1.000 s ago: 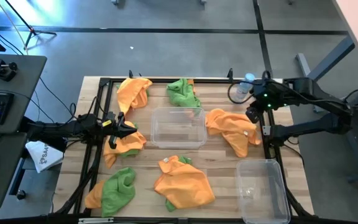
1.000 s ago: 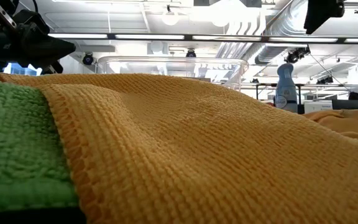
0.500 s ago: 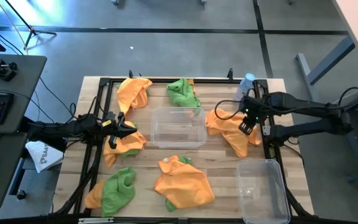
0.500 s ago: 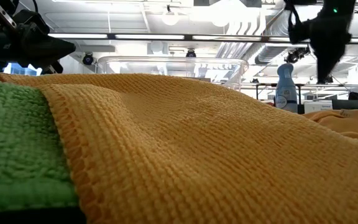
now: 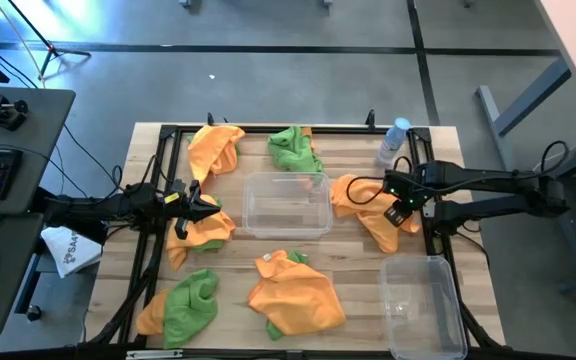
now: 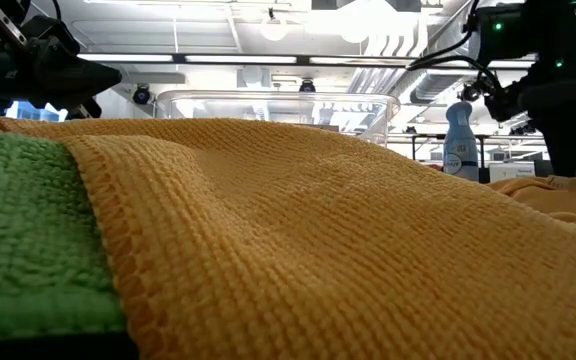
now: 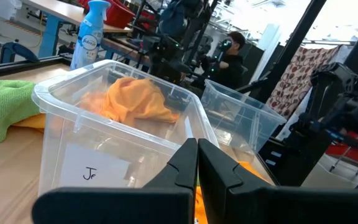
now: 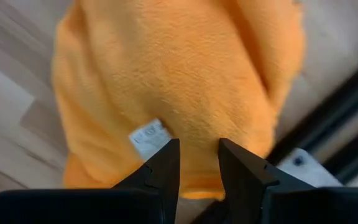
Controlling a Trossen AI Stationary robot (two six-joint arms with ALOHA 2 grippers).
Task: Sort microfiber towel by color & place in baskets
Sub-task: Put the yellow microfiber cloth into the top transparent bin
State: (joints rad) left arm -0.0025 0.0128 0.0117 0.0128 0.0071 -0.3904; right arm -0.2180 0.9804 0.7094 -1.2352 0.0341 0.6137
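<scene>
Here the right gripper [image 5: 400,212] hangs over the orange towel [image 5: 373,208] that lies just right of the centre basket [image 5: 286,203], its two fingers [image 8: 165,163] parted with a gap between them and nothing pinched yet; in the right wrist view they point straight down at the cloth beside its small white tag [image 8: 149,137], a pose that suits a downward pinch on a raised fold. The left gripper [image 5: 206,208] sits left of the centre basket with its jaws pressed together, held above the edge of another orange towel [image 5: 202,231]; whether any cloth is caught between them cannot be told. The centre basket looks empty from above. A second basket [image 5: 423,305] stands well to the right and toward the front edge of it, also seemingly empty. Green towels [image 5: 294,148] lie behind the centre basket and off to its front left [image 5: 190,305], so the sorting appears barely begun.
</scene>
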